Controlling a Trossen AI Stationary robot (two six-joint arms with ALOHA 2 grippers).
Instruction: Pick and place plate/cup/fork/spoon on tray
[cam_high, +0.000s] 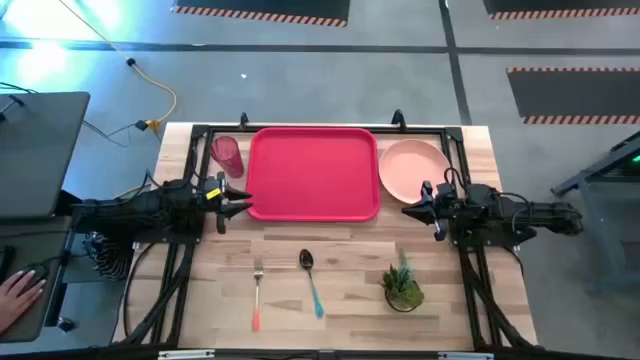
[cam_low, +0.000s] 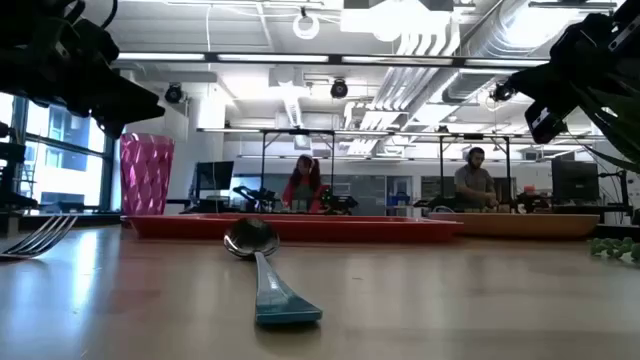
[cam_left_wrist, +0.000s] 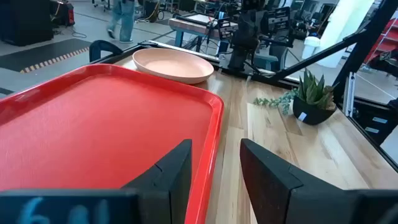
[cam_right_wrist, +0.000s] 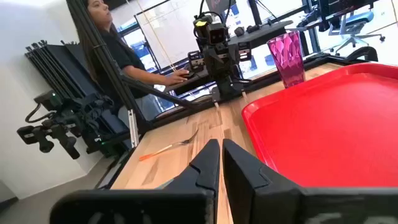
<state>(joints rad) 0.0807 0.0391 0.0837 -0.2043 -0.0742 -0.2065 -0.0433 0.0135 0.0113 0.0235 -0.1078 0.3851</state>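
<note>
The red tray (cam_high: 313, 172) lies at the table's far middle. The pink cup (cam_high: 227, 155) stands upright left of it, and the salmon plate (cam_high: 414, 168) lies flat right of it. The fork (cam_high: 257, 295) with its orange handle and the spoon (cam_high: 311, 282) with its teal handle lie flat near the front edge. My left gripper (cam_high: 240, 203) is open and empty, raised by the tray's near left corner; the tray's near rim (cam_left_wrist: 214, 134) shows ahead of its fingers. My right gripper (cam_high: 410, 211) is shut and empty, raised just in front of the plate.
A small potted plant (cam_high: 402, 285) stands at the front right, near the spoon. A black frame (cam_high: 300, 128) runs along the table's far edge and sides. A person's hand (cam_high: 18, 295) rests at a desk beyond the table's left side. People sit in the room behind.
</note>
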